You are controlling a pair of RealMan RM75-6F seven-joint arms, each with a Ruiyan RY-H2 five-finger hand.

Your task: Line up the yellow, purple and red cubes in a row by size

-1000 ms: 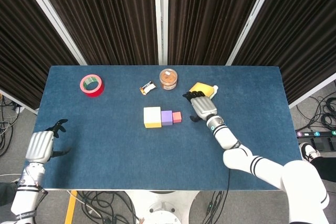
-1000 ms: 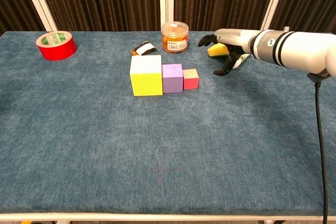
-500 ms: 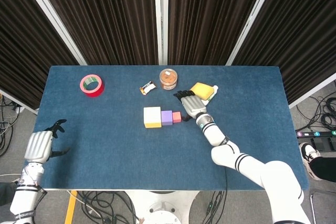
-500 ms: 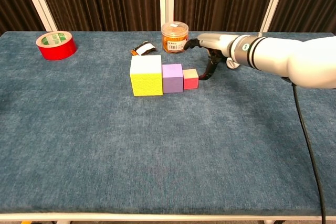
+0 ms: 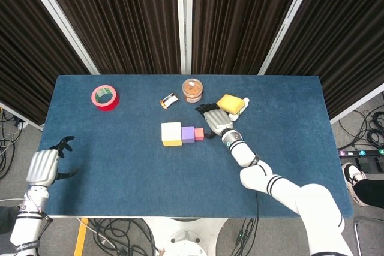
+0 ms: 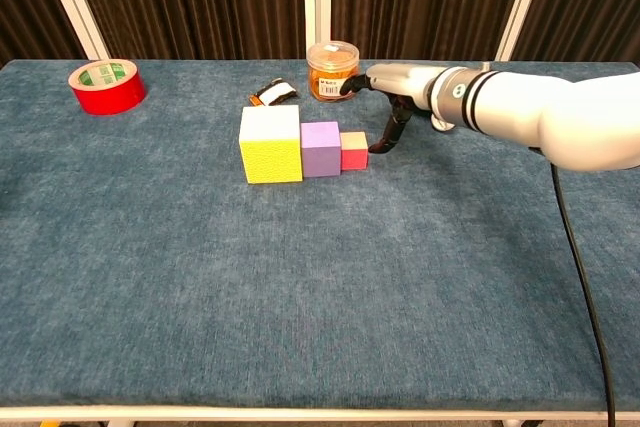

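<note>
Head view shows the left robot hand (image 5: 43, 166) low at the surface's (image 5: 120, 160) left edge, fingers apart, holding nothing. Mid-surface, yellow cube (image 5: 171, 133), purple cube (image 5: 188, 134) and red cube (image 5: 199, 134) touch in a row. The right robot hand (image 5: 215, 120), fingers spread and empty, has a fingertip against the red cube's right side.

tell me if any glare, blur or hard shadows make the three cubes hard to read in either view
Head view: even light, no glare; yellow cube, purple cube and red cube are sharp but small. Chest view: crisp edges, only soft shadows at the cubes' bases; the right hand looks sharp beside the red cube.
</note>
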